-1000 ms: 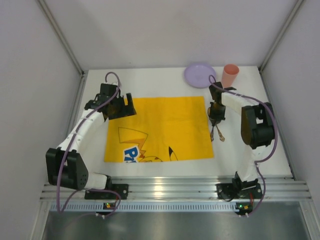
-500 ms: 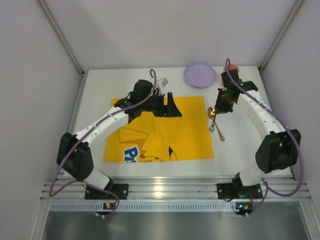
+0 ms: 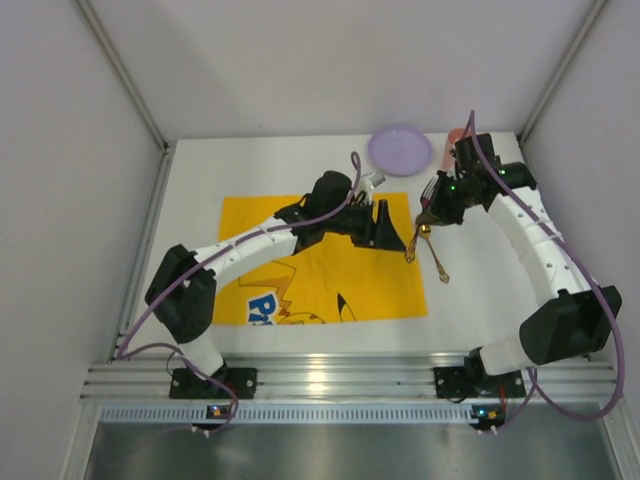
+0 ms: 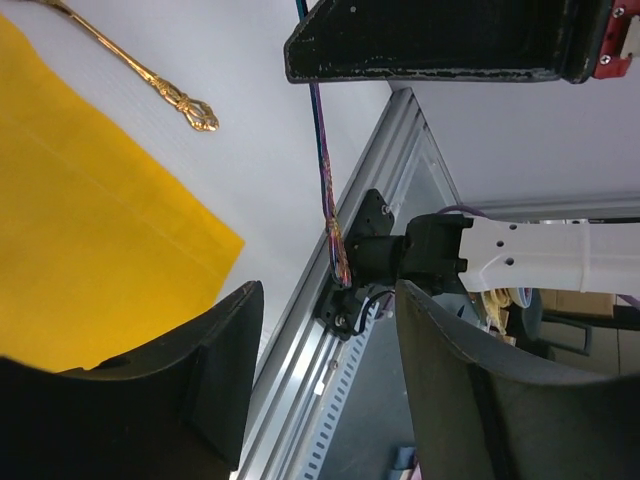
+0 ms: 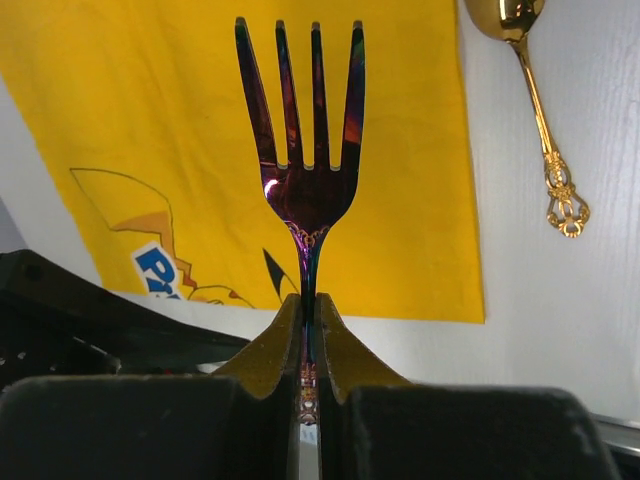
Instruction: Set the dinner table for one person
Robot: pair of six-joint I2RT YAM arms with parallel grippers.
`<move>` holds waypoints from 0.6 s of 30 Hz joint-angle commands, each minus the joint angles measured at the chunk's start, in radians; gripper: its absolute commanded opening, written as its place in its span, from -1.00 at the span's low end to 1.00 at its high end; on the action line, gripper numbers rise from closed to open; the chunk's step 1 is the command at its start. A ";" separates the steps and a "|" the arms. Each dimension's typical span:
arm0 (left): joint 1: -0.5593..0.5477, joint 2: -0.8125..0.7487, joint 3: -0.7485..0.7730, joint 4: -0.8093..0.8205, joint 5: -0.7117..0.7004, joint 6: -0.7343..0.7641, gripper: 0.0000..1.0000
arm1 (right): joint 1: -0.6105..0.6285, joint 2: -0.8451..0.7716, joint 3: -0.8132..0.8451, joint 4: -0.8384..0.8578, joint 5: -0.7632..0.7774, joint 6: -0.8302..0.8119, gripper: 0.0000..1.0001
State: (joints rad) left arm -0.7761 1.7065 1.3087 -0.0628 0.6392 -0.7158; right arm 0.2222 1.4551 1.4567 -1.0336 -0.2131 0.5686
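Left arm [image 3: 262, 238] crosses the placemat [image 3: 335, 285]; a spoon [image 3: 438, 262] lies beside its right edge.

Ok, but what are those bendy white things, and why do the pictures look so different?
They are two robot arms bolted to a white table. One picture looks down from above. The other two come from cameras on the wrists, so each arm's own fingers show up close. On the table lie a yellow cartoon mat, a gold spoon, a purple plate and a half-hidden pink cup. The right gripper pinches a shiny fork by its handle. The left gripper is open and holds nothing.
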 commanded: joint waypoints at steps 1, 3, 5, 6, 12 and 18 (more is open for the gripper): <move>-0.025 0.008 0.061 0.083 0.016 -0.016 0.20 | 0.006 -0.053 0.045 -0.017 -0.065 0.024 -1.00; -0.032 0.024 0.069 0.090 0.014 -0.020 0.15 | 0.005 -0.056 0.036 -0.016 -0.081 0.022 -1.00; -0.043 0.045 0.083 0.093 0.020 -0.024 0.11 | 0.006 -0.062 0.031 -0.017 -0.086 0.022 -1.00; -0.048 0.053 0.090 0.093 0.023 -0.024 0.06 | 0.006 -0.062 0.030 -0.017 -0.085 0.024 -1.00; -0.069 0.110 0.133 0.100 0.056 -0.040 -0.20 | 0.006 -0.059 0.036 -0.011 -0.101 0.027 -1.00; -0.074 0.124 0.133 0.071 0.034 -0.027 -1.00 | 0.005 -0.052 0.039 -0.005 -0.123 0.027 -1.00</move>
State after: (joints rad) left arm -0.8440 1.8446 1.4055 -0.0357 0.6628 -0.7616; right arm 0.2222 1.4261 1.4605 -1.0527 -0.3027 0.5842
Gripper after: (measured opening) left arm 0.039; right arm 0.022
